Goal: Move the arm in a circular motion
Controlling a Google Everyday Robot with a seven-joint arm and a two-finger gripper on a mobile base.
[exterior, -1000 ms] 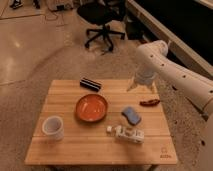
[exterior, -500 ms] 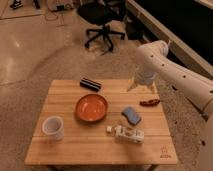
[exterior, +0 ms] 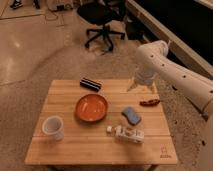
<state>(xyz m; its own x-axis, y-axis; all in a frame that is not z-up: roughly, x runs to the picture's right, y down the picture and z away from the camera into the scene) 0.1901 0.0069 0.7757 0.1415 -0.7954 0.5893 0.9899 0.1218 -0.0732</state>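
The large glossy white arm (exterior: 172, 75) reaches in from the right, with rows of small dark dots along its thick segments. It bends at a rounded joint (exterior: 151, 54) above the table's far right corner and points down. Its pale gripper (exterior: 140, 86) hangs well above the far right edge of the wooden table (exterior: 65, 102), behind a small red item (exterior: 150, 102). Nothing shows in the gripper.
On the table are an orange bowl (exterior: 91, 107), a black bar-shaped object (exterior: 91, 83), a white cup (exterior: 53, 127), a blue sponge (exterior: 131, 115) and a white bottle lying on its side (exterior: 127, 134). A black office chair (exterior: 102, 20) stands behind, and a dark counter (exterior: 185, 25) runs along the right.
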